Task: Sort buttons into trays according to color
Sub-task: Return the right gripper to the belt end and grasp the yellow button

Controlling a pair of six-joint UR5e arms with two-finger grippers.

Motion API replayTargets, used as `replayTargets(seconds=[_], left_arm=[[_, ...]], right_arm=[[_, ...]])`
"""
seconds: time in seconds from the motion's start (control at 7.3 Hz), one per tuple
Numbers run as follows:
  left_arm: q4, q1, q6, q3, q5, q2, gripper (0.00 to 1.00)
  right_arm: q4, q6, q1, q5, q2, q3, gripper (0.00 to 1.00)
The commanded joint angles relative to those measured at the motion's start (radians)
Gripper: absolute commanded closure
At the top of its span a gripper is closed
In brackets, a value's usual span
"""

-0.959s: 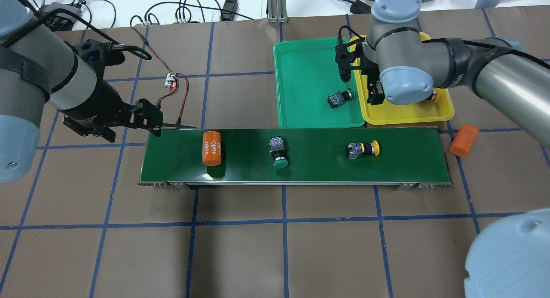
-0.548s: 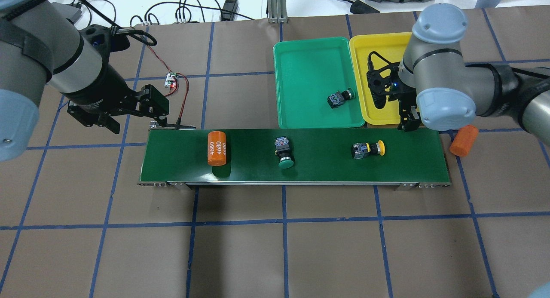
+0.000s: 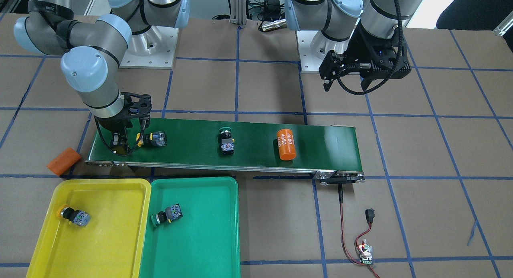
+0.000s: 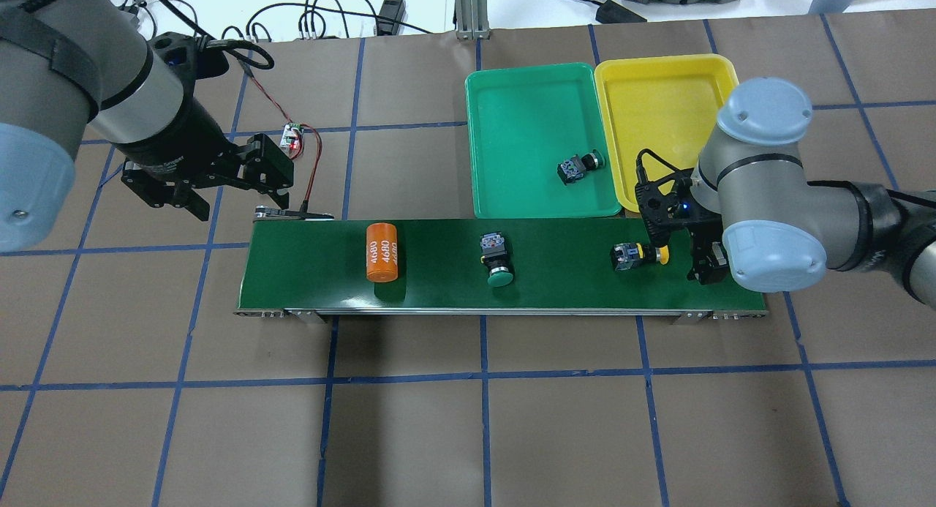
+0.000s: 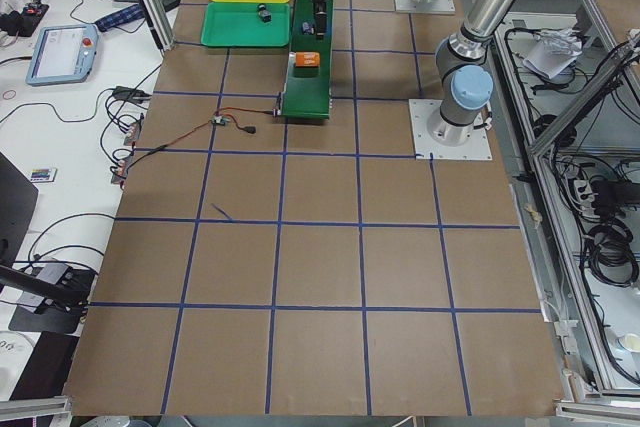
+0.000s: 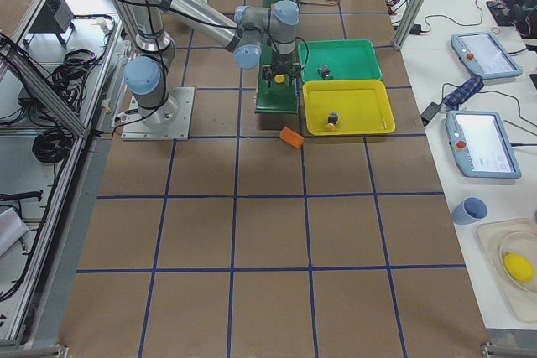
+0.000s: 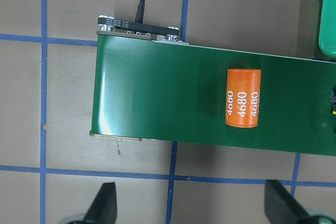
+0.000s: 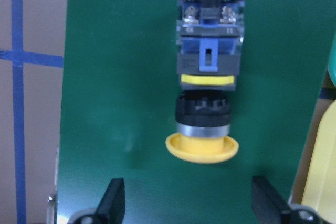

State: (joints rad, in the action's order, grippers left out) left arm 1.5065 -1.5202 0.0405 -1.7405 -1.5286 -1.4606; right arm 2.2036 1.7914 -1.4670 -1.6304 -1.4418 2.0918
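Yellow-capped push-button (image 8: 206, 98), black-grey blocky body, is lying sideways on the dark-green conveyor belt (image 4: 439, 273) near the belt's right end. Your right tool (image 8: 189, 195) is hovering spread, empty, off its cap (image 8: 202, 148); closing now, you're risking nipping only the rim and flicking it away.

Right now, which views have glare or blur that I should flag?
Left wrist view: pale glare streak on the conveyor belt, orange cylinder print sharp. Right wrist view: yellow button slightly soft, fingertips blurred. Front-facing view: faint sheen on the belt's bare end.
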Motion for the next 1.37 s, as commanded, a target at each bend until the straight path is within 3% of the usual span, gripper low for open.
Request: replayTargets(seconds=[0.0,0.55,0.68,1.1,1.23], left_arm=[[0.000,-0.001,0.001,-0.001,-0.001,-0.003,0.00],[0.000,-0.001,0.001,-0.001,-0.001,-0.003,0.00],[0.000,-0.001,0.001,0.001,-0.001,-0.003,0.00],[0.012,-0.001,0.001,0.053,-0.001,-0.035,0.00],[0.012,-0.001,0.001,0.055,-0.001,-0.037,0.00]], right_arm=[[0.015,-0.004,0.004,0.023,-0.003,0.013,0.13],[0.011,-0.015,0.000,0.052,-0.003,0.016,0.13],[0.013,-0.015,0.000,0.052,-0.003,0.016,0.19],[0.015,-0.047,0.000,0.037,-0.005,0.005,0.78],[0.025,-0.047,0.000,0.034,-0.005,0.002,0.89]])
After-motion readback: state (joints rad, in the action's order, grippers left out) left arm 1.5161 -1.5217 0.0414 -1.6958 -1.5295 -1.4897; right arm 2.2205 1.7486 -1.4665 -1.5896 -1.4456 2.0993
